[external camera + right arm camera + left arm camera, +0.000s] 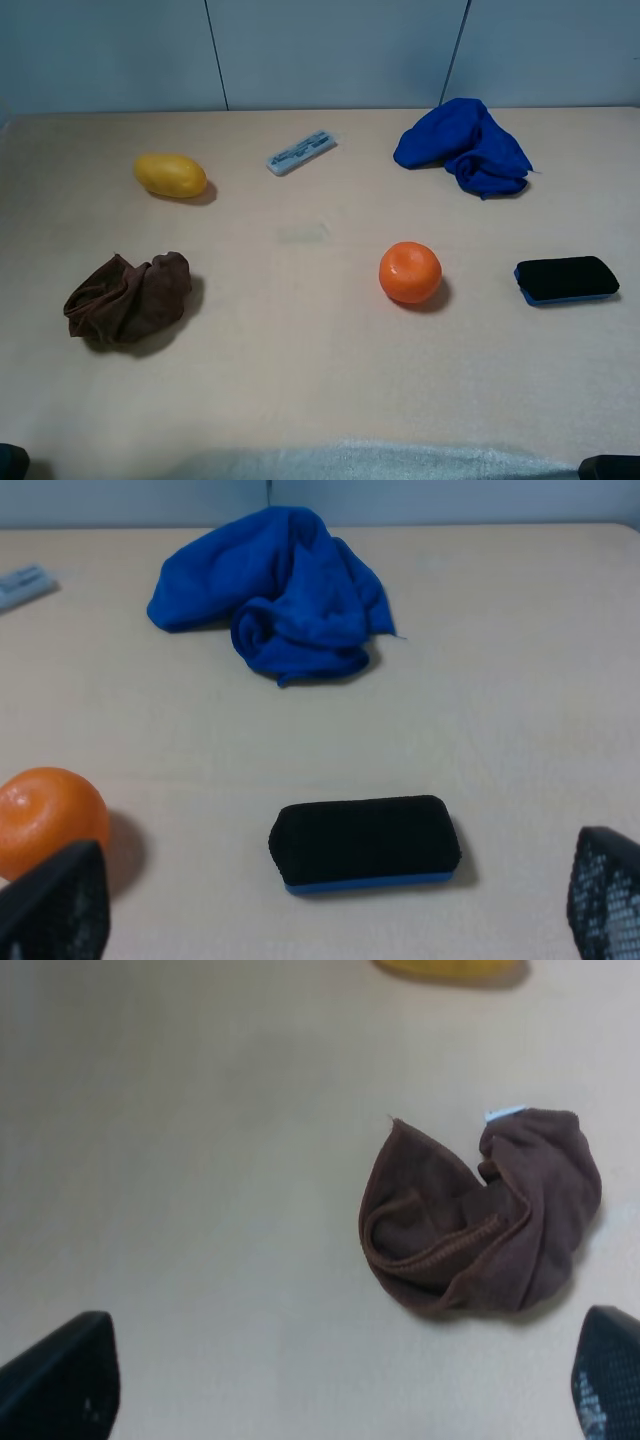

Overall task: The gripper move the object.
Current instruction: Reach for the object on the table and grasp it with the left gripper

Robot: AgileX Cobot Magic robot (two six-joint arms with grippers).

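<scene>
Lab test setup, plain beige table [300,390], grey partition panels [330,50] behind

Soft even overhead light, short shadows toward the lower right, wrist views slightly blurred, no glare

We count two cloths: one brown cloth [127,298] lying ahead of the left gripper [335,1395] and its parted jaws, and one blue cloth [465,145] well ahead of the right gripper [330,910]. We count two fruits: one orange [410,272] close by one of the right jaws, and one yellow fruit [171,175], possibly a mango, far beyond the left jaws. There is one whitish-grey bar [300,152] and one black-topped eraser block [566,279], the latter just ahead of the right jaws. We count two grippers, with two fingers [60,1385] each.
</scene>
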